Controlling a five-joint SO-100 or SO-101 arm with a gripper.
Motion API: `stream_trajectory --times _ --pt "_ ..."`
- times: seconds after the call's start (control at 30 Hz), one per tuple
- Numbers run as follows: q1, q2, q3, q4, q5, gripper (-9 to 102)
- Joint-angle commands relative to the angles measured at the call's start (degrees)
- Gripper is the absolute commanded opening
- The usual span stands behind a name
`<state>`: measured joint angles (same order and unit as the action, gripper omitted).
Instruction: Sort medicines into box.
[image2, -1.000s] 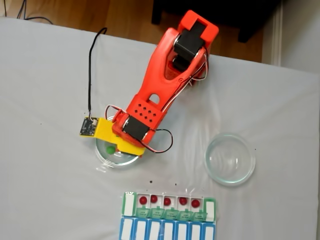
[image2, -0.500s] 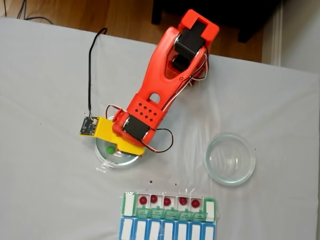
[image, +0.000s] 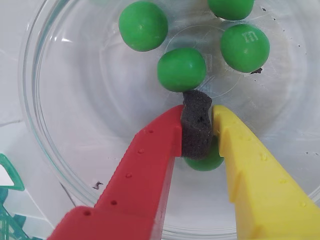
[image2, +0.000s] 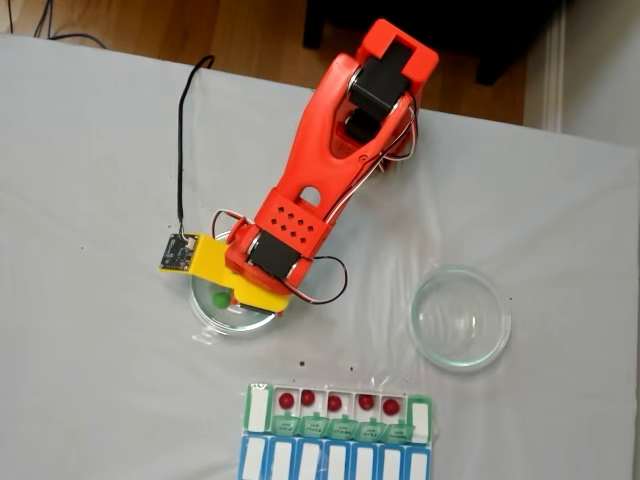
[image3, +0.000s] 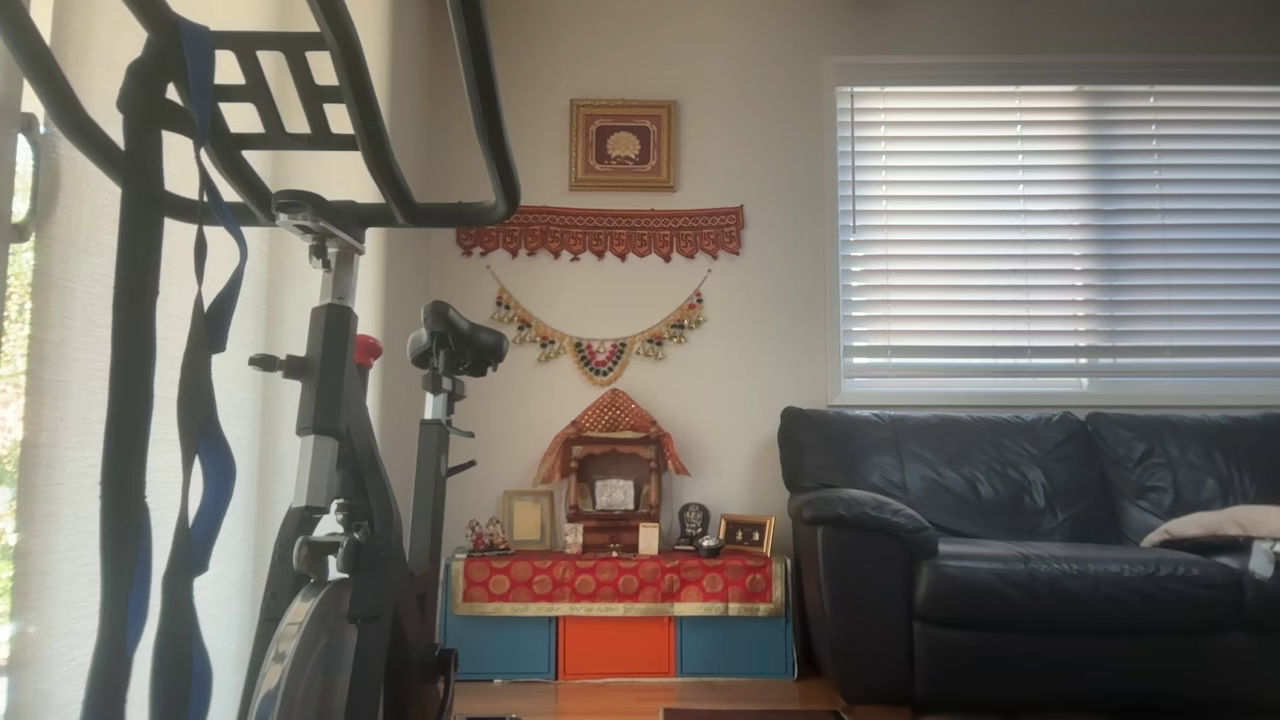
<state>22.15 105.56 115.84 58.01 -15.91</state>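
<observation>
Tabletop (image2: 90, 150) is covered in white cloth; the orange arm (image2: 330, 150) is reached down over the left glass dish (image2: 205, 312) in the fixed view. A second glass dish (image2: 460, 318) is seen to the right, well apart, with nothing visible in it.

The box (image2: 338, 432) is laid at the near edge of the fixed view: five dark red medicines (image2: 334, 402) are already seated in the open white compartments, one each; the blue-lidded row below is shut.

In the wrist view the tool (image: 197, 132) is lowered inside the left dish, red and yellow fingers nearly together with a dark foam pad (image: 196, 125) wedged between the tips. A green ball (image: 202, 161) is seen just beneath the pad, mostly hidden; whether it is actually clamped cannot be told. Four more green medicines (image: 181, 69) are scattered ahead of the tips, the nearest just touching the pad's top edge.

Step judged: pick of a green ball from the dish. The reds look done; the greens remain.

Next move calls for: grip to be confirmed, a straight lift clear of the dish rim without nudging neighbours, then transfer toward the box. Risk judged: a glossy round ball is easily squirted out.
</observation>
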Motion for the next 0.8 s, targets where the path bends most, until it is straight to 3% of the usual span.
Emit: stream_trajectory --times 0.0,0.77 --pt "-0.97 4.31 -1.49 -0.35 0.35 1" --pt "2.46 3.60 -8.17 3.34 -0.97 1"
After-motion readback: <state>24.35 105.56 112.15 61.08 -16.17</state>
